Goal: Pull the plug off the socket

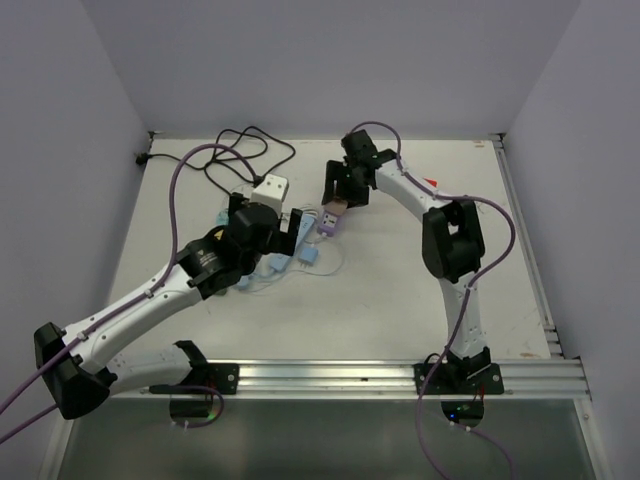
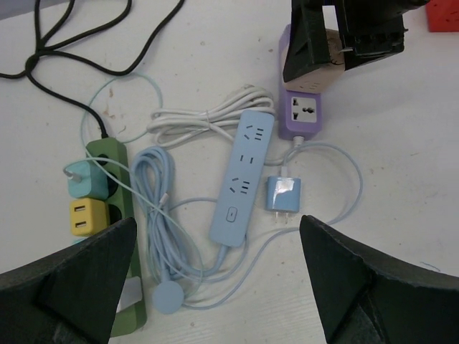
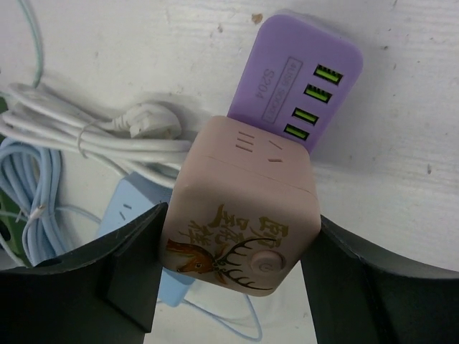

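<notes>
Two pincers show on my screens: the right gripper is clamped, still wide, on a pink cube plug printed with a deer, its two black fingers pressing the cube's opposite sides. Just past the fingertips, the cube meets the near end of the purple socket block with four green USB ports, lying flat on the white table. The left gripper hangs spread wide and holds nothing, with a blue power strip and a small blue charger lying below the gap between its fingers.
</notes>
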Available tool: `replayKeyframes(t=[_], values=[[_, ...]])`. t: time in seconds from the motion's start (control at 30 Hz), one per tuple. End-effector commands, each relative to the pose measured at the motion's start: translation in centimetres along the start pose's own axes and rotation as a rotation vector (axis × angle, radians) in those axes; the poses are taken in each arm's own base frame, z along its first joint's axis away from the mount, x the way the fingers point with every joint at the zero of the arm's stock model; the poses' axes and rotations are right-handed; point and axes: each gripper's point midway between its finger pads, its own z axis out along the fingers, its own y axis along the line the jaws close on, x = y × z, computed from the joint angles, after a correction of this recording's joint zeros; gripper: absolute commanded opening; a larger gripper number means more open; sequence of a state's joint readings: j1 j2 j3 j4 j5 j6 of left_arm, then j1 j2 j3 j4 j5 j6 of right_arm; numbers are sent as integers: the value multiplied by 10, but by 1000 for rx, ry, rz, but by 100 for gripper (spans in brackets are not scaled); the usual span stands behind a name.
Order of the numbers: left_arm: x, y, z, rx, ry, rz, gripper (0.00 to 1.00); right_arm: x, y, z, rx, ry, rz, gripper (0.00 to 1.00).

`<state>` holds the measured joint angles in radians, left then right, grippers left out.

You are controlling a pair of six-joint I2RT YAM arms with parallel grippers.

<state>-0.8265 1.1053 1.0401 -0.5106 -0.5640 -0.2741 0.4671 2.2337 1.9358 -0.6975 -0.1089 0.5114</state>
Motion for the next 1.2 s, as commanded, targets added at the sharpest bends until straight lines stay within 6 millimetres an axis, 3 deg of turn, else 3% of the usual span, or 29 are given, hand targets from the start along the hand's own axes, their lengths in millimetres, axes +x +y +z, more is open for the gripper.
replayKeyframes(t=[0.0,0.03,0.07,0.13,0.2,0.37,0.57,0.83,1.0,1.17], values=[[-6,-24,7,97,-32,-119,100,-35,61,-63,-273,-187,-101,28],[-3,-29,10,109,-29,-130,100,-43,71,-79,-322,-242,-115,29],[-2,-33,13,122,-29,-141,100,-33,68,-76,-335,-225,-118,29],[6,-46,23,166,-31,-171,99,-40,74,-92,-389,-281,-118,29],[13,-60,32,215,-27,-189,100,-29,74,-93,-435,-262,-107,29],[31,-77,64,279,7,-212,99,-30,74,-108,-544,-313,-56,27],[18,-82,93,370,-36,-239,100,-20,81,-118,-662,-296,-69,27],[26,-82,124,364,6,-226,99,-9,90,-129,-782,-300,-88,27],[38,-81,143,344,42,-217,85,-7,93,-139,-822,-302,-90,27],[32,-76,149,342,23,-251,85,-1,94,-144,-856,-310,-109,27]])
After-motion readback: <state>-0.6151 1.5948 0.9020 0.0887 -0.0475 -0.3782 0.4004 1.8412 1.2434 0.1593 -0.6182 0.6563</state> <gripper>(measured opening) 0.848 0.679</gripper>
